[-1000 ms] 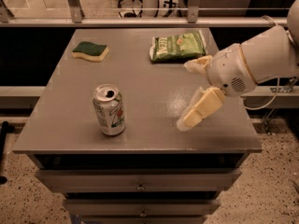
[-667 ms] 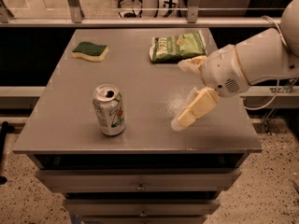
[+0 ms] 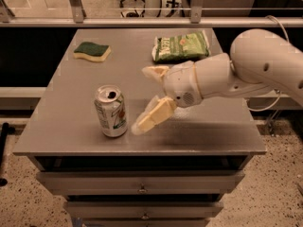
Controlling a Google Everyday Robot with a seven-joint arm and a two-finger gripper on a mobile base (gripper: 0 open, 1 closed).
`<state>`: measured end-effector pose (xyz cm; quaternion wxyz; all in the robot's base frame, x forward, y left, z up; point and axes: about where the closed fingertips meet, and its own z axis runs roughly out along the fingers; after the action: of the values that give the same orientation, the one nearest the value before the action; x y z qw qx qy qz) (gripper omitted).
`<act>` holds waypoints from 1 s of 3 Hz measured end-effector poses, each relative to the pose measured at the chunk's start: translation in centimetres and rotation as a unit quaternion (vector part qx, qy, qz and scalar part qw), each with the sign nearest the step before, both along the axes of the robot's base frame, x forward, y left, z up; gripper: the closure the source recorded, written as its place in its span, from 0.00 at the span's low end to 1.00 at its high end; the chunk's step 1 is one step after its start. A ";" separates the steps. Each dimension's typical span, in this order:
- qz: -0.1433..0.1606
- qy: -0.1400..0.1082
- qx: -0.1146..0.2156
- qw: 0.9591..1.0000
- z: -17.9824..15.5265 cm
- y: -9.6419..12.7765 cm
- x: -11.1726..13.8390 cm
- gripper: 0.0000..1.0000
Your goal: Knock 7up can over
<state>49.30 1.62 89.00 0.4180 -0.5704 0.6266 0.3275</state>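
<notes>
The 7up can [image 3: 111,111] stands upright on the grey table [image 3: 199,126], near the front left. It is silver-white with green print and an opened top. My gripper [image 3: 143,98] reaches in from the right on a white arm. Its two cream fingers are spread apart: one fingertip [image 3: 144,123] is low, just right of the can with a small gap, the other [image 3: 152,71] is higher and further back. The gripper is open and holds nothing.
A green snack bag [image 3: 181,46] lies at the table's back right. A green and yellow sponge [image 3: 92,51] lies at the back left. Drawers sit below the table's front edge [image 3: 142,189]. A rail and office chairs stand behind.
My gripper has moved left across the table toward the can, and its lower fingertip is now close beside it. The can still stands where it was.
</notes>
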 end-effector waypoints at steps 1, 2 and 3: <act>0.017 -0.001 0.040 0.999 -0.6 3.4 0.2 0.00; 0.029 0.008 0.065 0.997 -1.6 5.8 -0.2 0.15; 0.035 0.030 0.083 0.995 -2.3 7.3 -0.6 0.46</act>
<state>48.67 8.91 86.74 0.4328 -0.5452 0.5893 0.4100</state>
